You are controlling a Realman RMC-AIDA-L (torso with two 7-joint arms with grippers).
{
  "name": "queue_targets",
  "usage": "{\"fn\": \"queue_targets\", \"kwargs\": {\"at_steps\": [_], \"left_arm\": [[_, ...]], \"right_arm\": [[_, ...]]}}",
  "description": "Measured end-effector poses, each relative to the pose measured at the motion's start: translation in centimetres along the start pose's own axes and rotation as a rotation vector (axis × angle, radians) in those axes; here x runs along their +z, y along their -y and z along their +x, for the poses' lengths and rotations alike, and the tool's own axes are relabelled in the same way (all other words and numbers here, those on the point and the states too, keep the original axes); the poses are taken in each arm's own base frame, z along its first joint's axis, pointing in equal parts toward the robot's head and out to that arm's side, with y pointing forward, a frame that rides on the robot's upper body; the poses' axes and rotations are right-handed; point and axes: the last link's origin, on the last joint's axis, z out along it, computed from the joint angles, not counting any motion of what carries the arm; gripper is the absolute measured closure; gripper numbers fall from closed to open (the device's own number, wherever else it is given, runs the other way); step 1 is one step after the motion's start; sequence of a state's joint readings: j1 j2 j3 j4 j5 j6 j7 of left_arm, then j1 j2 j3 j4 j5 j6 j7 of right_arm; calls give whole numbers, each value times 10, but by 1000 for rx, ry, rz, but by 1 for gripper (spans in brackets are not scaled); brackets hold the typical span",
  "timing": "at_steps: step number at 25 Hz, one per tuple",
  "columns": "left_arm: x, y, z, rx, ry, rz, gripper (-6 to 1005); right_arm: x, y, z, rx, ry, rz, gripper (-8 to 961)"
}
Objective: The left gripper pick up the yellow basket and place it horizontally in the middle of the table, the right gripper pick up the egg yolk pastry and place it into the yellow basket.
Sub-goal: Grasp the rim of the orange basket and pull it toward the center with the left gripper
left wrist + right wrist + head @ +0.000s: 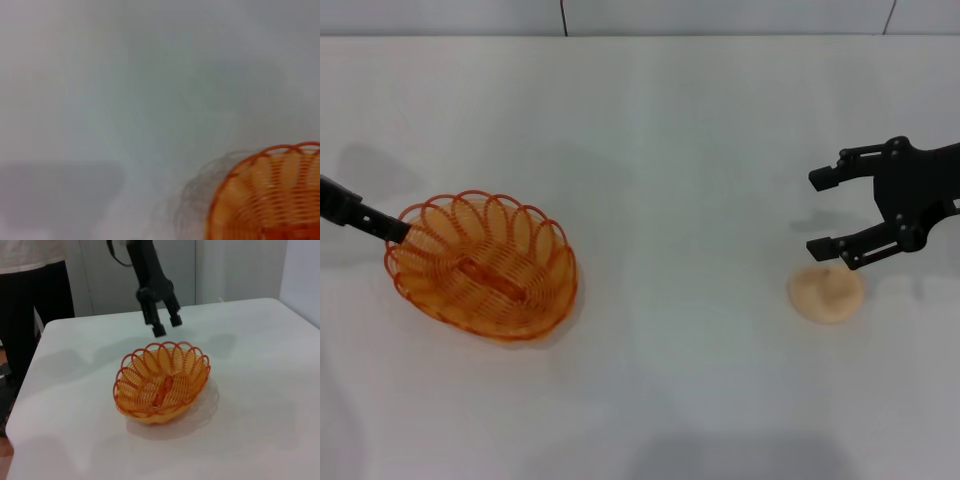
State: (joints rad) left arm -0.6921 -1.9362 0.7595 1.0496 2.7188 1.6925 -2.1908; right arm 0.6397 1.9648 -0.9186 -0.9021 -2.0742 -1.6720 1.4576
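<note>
White bench [660, 150] fills nearly the whole head view, with a pale wall and two dark seams along its far edge.

Yellow basket [483, 265]: oval, orange-yellow wire with a looped rim, resting upright on the bench on the robot's left side, well left of the middle. Nothing lies inside it. The right wrist view shows the yellow basket [161, 381] sitting flat on the bench surface, with its shadow beneath it. The left wrist view catches only part of its rim [265, 195].

Left hand [165, 325]: hangs just above and beside the basket's left rim, not touching the wire. Its two fingers stand apart with nothing between them. In the head view only a black finger shows at the frame's left edge, reaching the rim.

Egg yolk pastry [827, 294]: small pale dome, on the bench at the robot's right, well apart from the basket.

Right hand [825, 213]: just beyond the pastry, fingers spread wide and pointing left, holding nothing. The nearer finger overlaps the pastry's far edge in the head view; contact cannot be confirmed.

A person in dark trousers [35, 315] stands by the bench's left end, on the near side.
</note>
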Motion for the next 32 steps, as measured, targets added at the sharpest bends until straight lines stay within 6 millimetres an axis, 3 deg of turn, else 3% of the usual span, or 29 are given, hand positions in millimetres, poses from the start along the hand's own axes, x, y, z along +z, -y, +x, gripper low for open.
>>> {"fn": "queue_targets", "kwargs": {"at_steps": [10, 32], "left_arm": [[39, -1, -3, -10, 35, 21, 123], [55, -1, 9, 0, 5, 49, 187]], "right_arm": [[3, -1, -1, -4, 1, -4, 88], [3, 2, 0, 1, -2, 15, 90]]}}
